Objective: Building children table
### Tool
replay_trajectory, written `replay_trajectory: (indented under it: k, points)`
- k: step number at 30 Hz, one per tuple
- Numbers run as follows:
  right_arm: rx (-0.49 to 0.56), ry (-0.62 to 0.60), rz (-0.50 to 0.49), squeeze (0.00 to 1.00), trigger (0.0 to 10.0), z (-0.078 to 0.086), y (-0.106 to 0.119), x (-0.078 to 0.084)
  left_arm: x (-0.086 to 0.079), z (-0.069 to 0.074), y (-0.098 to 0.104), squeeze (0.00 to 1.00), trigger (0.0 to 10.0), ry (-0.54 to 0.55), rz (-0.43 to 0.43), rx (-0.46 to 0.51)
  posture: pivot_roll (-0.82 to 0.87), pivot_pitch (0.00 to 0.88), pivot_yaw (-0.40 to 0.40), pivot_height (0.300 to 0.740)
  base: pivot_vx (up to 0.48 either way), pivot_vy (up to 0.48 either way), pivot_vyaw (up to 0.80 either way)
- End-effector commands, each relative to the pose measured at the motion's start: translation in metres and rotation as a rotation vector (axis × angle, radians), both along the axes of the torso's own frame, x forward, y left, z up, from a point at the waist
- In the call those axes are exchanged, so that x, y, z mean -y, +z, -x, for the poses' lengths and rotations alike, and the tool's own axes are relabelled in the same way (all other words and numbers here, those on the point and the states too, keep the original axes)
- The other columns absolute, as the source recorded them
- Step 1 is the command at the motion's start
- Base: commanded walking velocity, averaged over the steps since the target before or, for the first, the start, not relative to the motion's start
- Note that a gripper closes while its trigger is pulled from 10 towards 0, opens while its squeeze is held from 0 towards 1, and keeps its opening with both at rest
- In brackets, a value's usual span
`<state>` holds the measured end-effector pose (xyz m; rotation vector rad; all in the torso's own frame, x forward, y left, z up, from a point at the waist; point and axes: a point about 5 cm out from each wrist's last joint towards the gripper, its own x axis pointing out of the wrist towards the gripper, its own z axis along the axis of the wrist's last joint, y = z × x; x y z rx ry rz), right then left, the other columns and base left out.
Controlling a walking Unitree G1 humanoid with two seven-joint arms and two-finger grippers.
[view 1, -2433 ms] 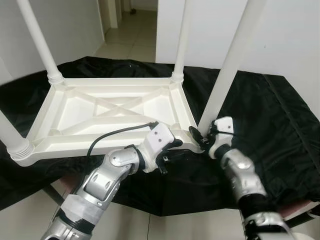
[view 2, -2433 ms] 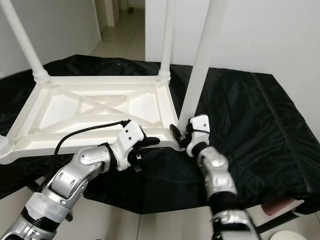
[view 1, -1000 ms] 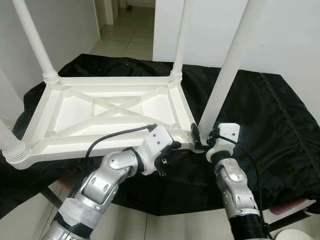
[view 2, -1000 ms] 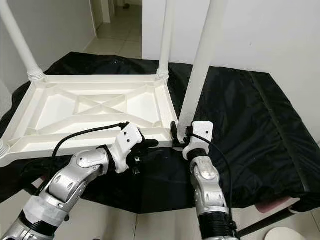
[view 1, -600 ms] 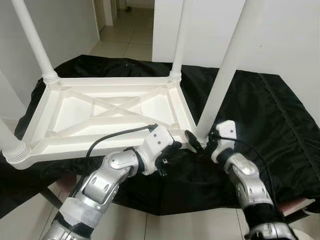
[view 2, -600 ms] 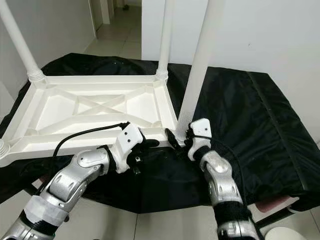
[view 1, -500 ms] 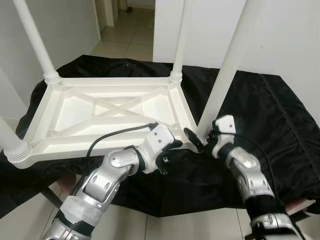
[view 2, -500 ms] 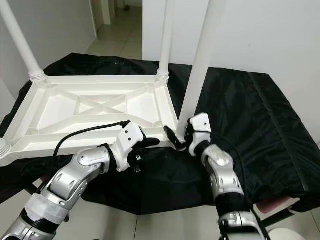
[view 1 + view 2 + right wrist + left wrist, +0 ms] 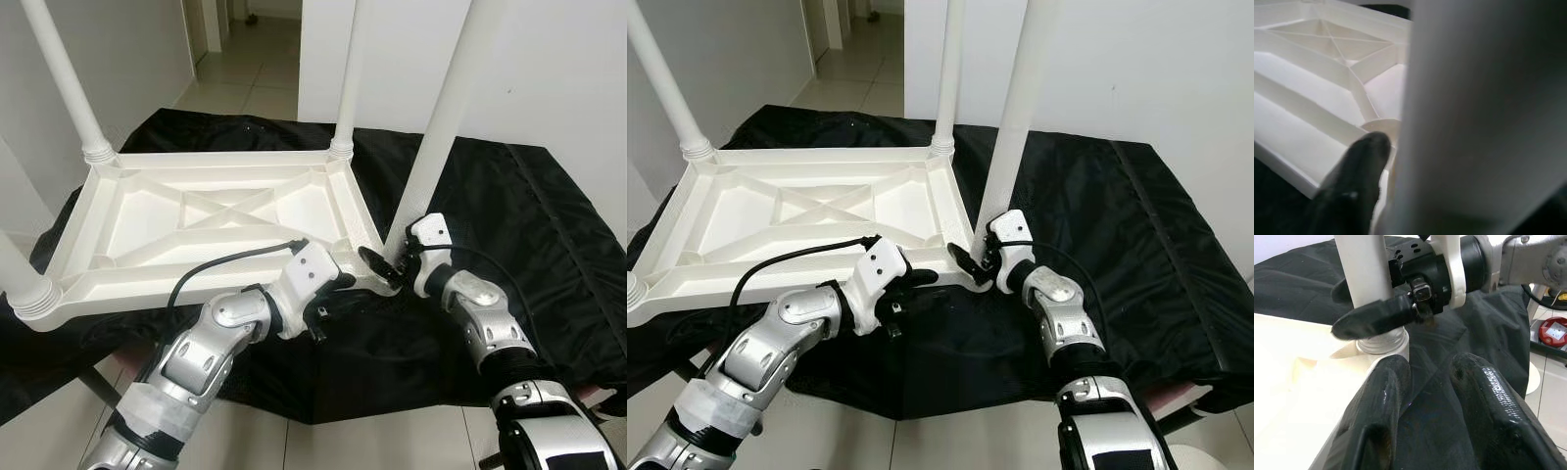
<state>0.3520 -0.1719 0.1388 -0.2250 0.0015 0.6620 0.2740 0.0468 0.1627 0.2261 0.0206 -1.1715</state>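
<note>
A: Handling of the kids' table (image 9: 211,220)?

B: Hollow white plastic, prob light, stiff, smooth, a bit slippery. Tall legs give leverage, so tips easily if pushed high up. Best hold: low on a leg by its collar, or on the frame rim (image 9: 774,284), w/ ribs giving grip.

A: Where now?

B: Upside down on a black cloth (image 9: 549,225) over a low stand, legs pointing up. Near-right leg (image 9: 1011,117) standing in its corner socket (image 9: 1383,343); three other legs upright too: near left (image 9: 20,269), far left (image 9: 67,83), far right (image 9: 348,78).

A: Left hand?

B: Left hand (image 9: 323,305) at the near edge, forearm reaching in from low left, wrist bent toward the corner. Fingers (image 9: 1376,401) slightly parted, gripping nothing, one lying against the rim's edge, other over the cloth. Looks like bracing, not a grasp.

A: Right hand?

B: Right hand (image 9: 972,264) just past that, at the base of the near-right leg, elbow out to the right, forearm angled inward. Open around the leg right above the collar, one finger (image 9: 1374,317) across the front, other round the back.

A: Seated fully?

B: Can't tell, joint half hidden. Judging by the pose, prob twisting or pressing the leg home. Staying low is sensible: less slip, less tilt.

A: Beyond?

B: White walls, tiled hallway (image 9: 250,88) behind.
</note>
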Motion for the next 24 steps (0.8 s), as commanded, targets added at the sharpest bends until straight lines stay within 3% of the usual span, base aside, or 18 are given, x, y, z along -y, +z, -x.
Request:
replay_trajectory:
  k: [1,9,10,18,24]
  points:
    - [-0.040,0.035,0.005,0.00,0.0,0.003,-0.009,-0.002,-0.002,-0.001,0.002,0.00,10.0,-0.006,-0.011,0.006,0.05,0.000,-0.020,0.740,0.000,0.000,0.00]
    - [-0.046,0.032,-0.030,0.00,0.0,0.004,-0.012,0.002,-0.002,-0.001,0.002,0.00,10.0,-0.009,-0.011,0.005,0.05,0.000,-0.018,0.740,0.000,0.000,0.00]
    - [-0.044,0.022,-0.039,0.00,10.0,0.004,-0.013,0.002,-0.002,-0.001,0.002,0.00,10.0,-0.009,-0.011,0.005,0.04,0.000,-0.016,0.740,0.000,0.000,0.00]
    - [0.030,-0.108,-0.135,0.00,10.0,0.003,-0.001,0.001,-0.003,-0.001,0.002,0.00,10.0,-0.013,-0.015,0.004,0.04,0.000,-0.012,0.740,0.000,0.000,0.00]
    - [0.048,-0.323,-0.195,0.00,10.0,0.003,-0.001,-0.002,-0.001,0.000,0.003,0.00,10.0,-0.016,-0.014,0.009,0.04,0.000,-0.017,0.740,0.000,0.000,0.00]
